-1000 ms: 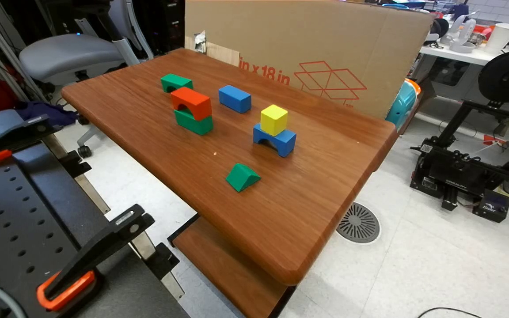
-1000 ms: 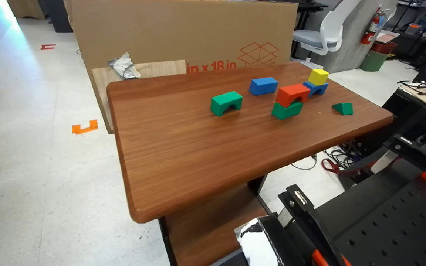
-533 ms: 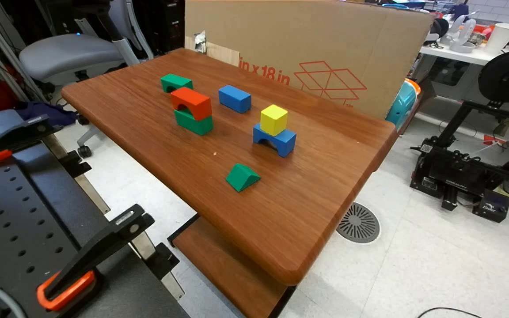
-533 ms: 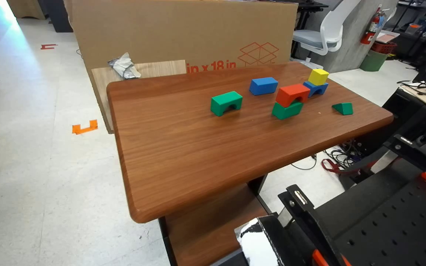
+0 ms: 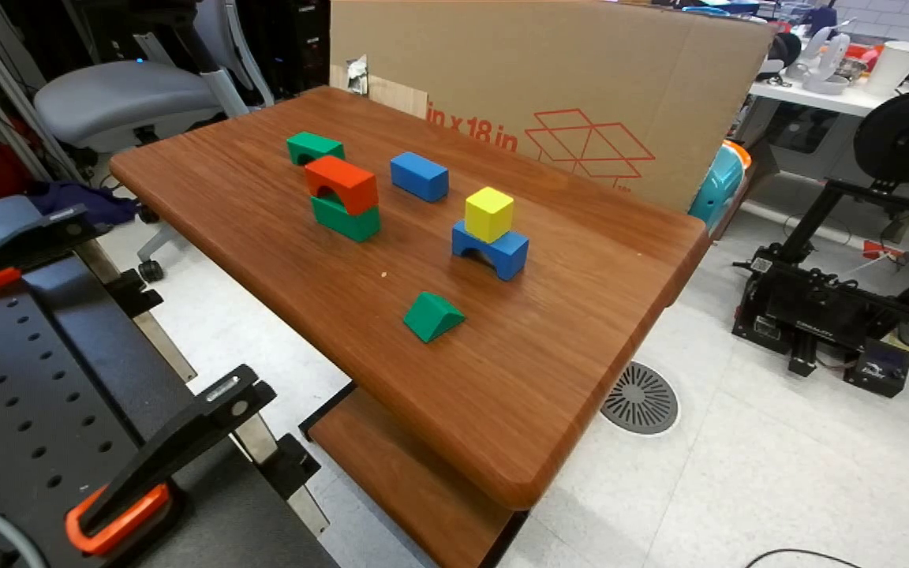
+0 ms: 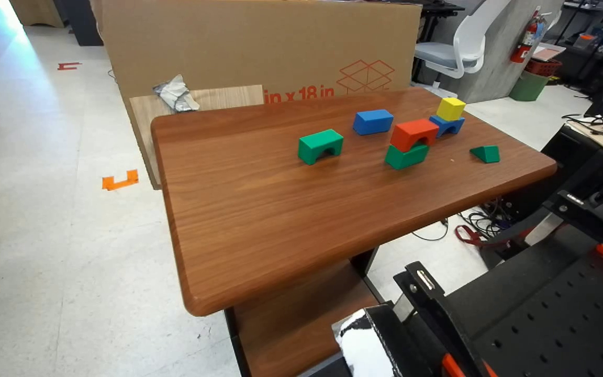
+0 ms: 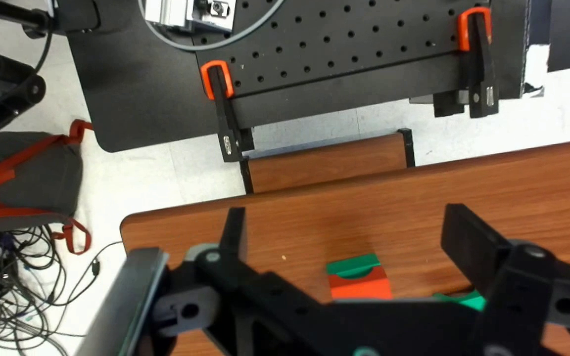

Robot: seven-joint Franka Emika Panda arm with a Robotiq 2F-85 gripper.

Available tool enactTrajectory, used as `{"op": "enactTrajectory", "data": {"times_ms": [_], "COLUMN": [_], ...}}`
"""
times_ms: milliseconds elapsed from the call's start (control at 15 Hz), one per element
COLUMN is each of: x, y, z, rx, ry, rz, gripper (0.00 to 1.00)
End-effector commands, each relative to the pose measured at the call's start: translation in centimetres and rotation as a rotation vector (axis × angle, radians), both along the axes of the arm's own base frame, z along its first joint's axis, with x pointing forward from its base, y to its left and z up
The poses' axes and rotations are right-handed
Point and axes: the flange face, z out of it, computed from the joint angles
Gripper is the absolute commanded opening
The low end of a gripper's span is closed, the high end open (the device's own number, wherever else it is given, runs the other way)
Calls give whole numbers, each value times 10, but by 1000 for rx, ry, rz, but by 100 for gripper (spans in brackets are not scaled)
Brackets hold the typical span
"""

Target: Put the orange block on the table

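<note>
Resting orange block point(image 5: 350, 180): sits atop lower green block point(image 5: 346, 222) in both exterior views, arch opening downward, touching green below and raised off surface point(image 5: 533, 379).
Surface: shows brown wood grain and rounded corners.
End effector point(image 7: 347, 227): spreads wide in wrist view, fingers point(image 7: 235, 232) far from each other; stands well apart from orange block and hides part of it from the wrist camera.
Lower green block: lies on surface, directly under orange block; peeks past it in wrist view.
Green arch point(image 6: 321, 144): stands on surface near lower green block, apart from it, opening downward.
Blue rectangular block point(image 6: 373, 123): lies on surface, on the cardboard box point(image 5: 549, 71) side of orange block.
Blue arch point(image 5: 506, 254): stands on surface, opening downward, bearing yellow cube point(image 5: 489, 213).
Yellow cube: rests upright on blue arch, touching it.
Green wedge point(image 5: 432, 317): lies on surface, sloping faces up, near blue arch but apart from it.
Cardboard box: stands along a long edge of surface, printed in red with "in x 18 in".
Black platform point(image 7: 166, 99): faces the opposite long edge across a strip of floor point(image 7: 201, 173); shows rows of holes.
Clamps point(image 7: 482, 74): reach over the edge of black platform toward surface, orange at one end.
Lower shelf point(image 5: 415, 481): runs beneath surface, also brown wood.
</note>
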Motion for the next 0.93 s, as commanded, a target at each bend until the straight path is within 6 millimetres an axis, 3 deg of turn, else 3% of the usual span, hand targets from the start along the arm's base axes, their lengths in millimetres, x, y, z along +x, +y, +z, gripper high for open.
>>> {"op": "enactTrajectory", "data": {"times_ms": [0, 867], "x": [27, 87], "y": [4, 17], "z": [-16, -93], "rx": [12, -41], "ry": [-35, -22], "rz": [48, 176], "gripper": [100, 100]}}
